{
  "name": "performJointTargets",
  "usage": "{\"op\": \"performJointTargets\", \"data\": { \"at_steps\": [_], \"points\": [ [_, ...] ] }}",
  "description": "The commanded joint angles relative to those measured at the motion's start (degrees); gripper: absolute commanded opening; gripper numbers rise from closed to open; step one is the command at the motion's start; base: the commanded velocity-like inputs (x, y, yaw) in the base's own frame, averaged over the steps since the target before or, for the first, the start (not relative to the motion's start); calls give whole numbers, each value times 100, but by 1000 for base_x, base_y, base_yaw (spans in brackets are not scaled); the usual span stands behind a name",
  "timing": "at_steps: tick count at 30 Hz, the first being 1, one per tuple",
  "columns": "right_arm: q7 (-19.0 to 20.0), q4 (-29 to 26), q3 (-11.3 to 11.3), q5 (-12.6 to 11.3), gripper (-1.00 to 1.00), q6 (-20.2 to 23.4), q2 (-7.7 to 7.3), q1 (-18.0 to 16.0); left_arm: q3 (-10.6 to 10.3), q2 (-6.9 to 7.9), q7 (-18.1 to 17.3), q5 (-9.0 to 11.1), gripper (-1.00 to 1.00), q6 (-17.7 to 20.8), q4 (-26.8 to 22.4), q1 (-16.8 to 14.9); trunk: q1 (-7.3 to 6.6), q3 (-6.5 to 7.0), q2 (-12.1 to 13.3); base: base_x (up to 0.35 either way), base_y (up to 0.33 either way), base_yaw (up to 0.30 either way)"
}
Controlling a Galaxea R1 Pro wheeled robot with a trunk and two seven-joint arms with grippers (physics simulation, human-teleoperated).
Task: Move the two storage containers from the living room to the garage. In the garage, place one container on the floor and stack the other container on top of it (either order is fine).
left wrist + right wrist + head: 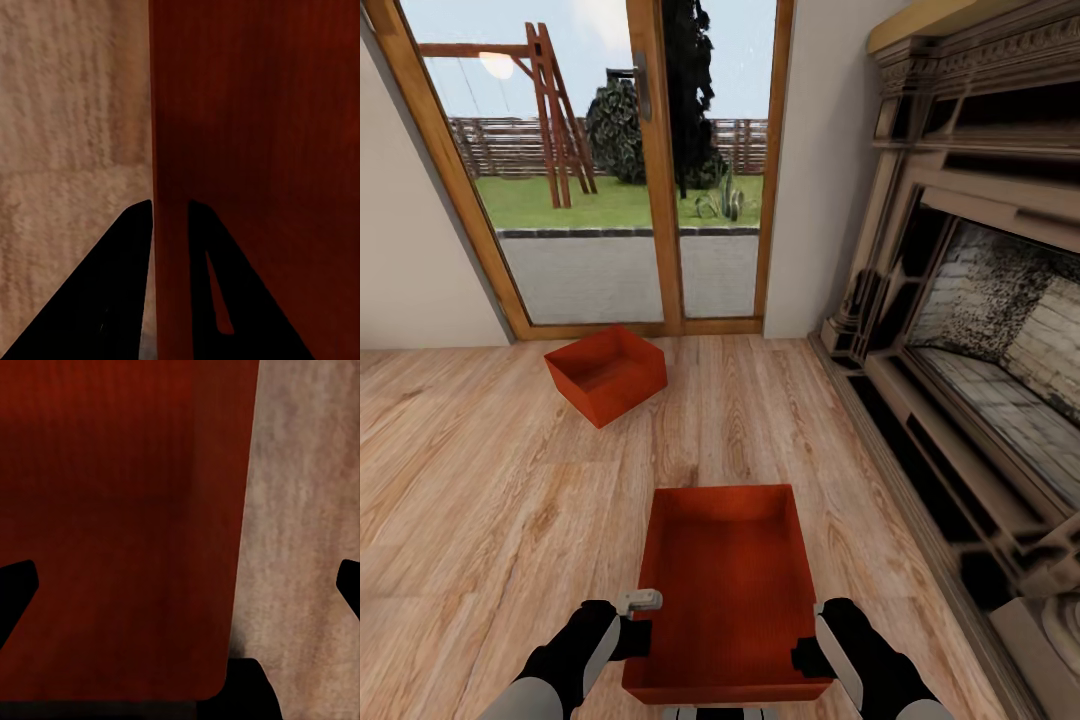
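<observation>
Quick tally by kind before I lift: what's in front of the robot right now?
Red-orange storage containers: 2, near container between the arms, far container by the glass doors
Grippers: 2, left gripper, right gripper
Fireplaces: 1, fireplace
Total: 5

Living room: fireplace (960, 300), glass doors (610, 170).
</observation>
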Motion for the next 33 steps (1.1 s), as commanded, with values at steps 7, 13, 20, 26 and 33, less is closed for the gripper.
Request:
{"op": "performJointTargets", "data": {
  "at_steps": [7, 13, 20, 26, 33],
  "points": [
    [-53, -6, 21, -60, 100, 14, -18, -4, 40, -4, 0, 7, -100, 34, 4, 4, -1, -6, -1, 0, 0, 0],
    [-53, -6, 21, -60, 100, 16, -23, -3, 40, -4, -18, 4, -100, 34, 3, 12, -1, -6, -1, 0, 0, 0],
    [-53, -5, 21, -60, 100, 14, -30, -4, 33, -4, -485, -5, -100, 34, -4, 13, -1, -6, -1, 0, 0, 0],
    [-53, -6, 21, -60, -100, 13, -31, -4, 33, -4, -511, 0, -100, 34, -5, 13, -1, -6, -1, 0, 0, 0],
    [-53, -6, 21, -60, -100, 13, -31, -4, 34, -4, -512, 3, -100, 34, -5, 13, -1, -6, -1, 0, 0, 0]
  ]
}}
